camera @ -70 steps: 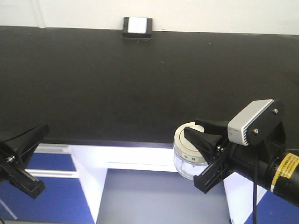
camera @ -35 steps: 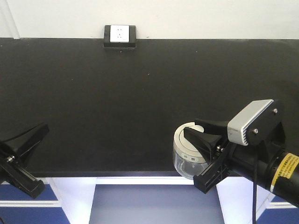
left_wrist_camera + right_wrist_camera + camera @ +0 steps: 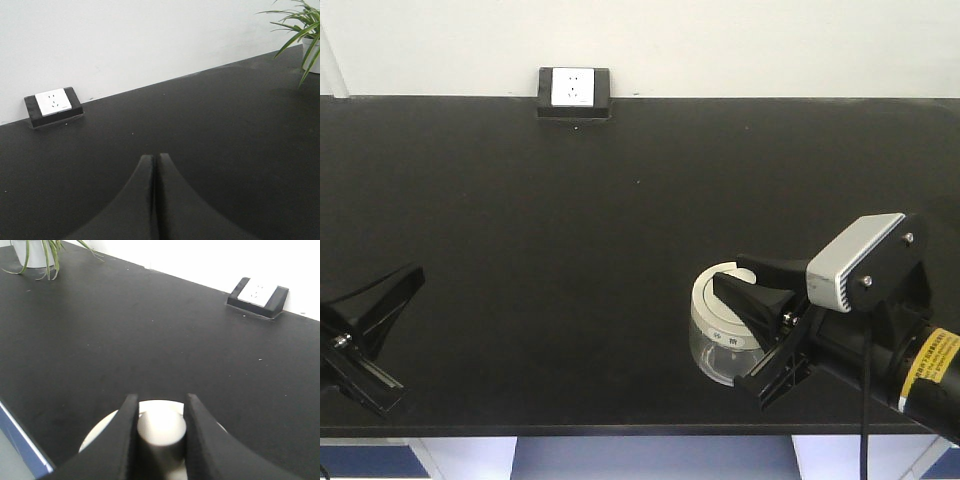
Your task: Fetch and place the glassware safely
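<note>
The glassware is a small clear glass jar [image 3: 712, 338] with a cream-white lid and a central knob [image 3: 161, 426]. My right gripper [image 3: 729, 273] is shut on the knob and holds the jar over the black table [image 3: 570, 230] near its front edge. In the right wrist view the two fingers clamp the knob from both sides [image 3: 160, 400], with the lid [image 3: 102, 432] below them. Whether the jar touches the table cannot be told. My left gripper [image 3: 410, 275] is shut and empty at the front left; its fingers meet in the left wrist view [image 3: 155, 158].
A white socket in a black housing [image 3: 574, 90] sits at the table's far edge by the white wall; it also shows in the left wrist view [image 3: 53, 102] and right wrist view [image 3: 257, 292]. A potted plant [image 3: 305, 35] stands at the far right end of the table.
The view has moved forward: the table's front edge has slid down the frame and the held jar is now over the black top. Both grippers keep their pose.
</note>
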`<state>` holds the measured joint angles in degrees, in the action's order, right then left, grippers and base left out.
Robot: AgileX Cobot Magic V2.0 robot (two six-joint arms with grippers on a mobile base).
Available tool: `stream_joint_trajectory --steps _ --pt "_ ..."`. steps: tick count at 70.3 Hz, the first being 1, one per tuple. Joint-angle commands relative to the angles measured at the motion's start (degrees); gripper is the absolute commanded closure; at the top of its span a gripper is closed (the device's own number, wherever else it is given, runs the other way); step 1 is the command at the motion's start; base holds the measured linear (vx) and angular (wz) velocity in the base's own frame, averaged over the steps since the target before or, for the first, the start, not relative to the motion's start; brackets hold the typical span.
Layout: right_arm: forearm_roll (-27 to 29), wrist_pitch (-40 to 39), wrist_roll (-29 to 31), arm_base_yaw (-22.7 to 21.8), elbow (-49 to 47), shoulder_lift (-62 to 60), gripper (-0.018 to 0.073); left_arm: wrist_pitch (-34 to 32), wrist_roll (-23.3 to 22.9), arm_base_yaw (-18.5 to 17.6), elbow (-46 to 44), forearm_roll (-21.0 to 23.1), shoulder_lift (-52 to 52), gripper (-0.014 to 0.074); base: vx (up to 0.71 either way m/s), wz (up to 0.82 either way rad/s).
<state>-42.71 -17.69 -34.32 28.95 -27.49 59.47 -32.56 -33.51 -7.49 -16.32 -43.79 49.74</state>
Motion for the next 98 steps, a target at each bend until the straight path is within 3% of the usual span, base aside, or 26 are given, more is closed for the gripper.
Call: stream_joint_trajectory --steps 1,98 --pt "0.8 -4.5 0.2 -0.1 -1.8 -1.2 0.0563 -3.6 -0.5 -0.3 -1.6 1.9 -0.4 0.0603 0.10 -0.01" --pt "0.8 -4.5 0.2 -0.1 -1.8 -1.2 0.0563 -3.6 -0.5 -0.3 -1.6 1.9 -0.4 0.0603 0.04 0.00"
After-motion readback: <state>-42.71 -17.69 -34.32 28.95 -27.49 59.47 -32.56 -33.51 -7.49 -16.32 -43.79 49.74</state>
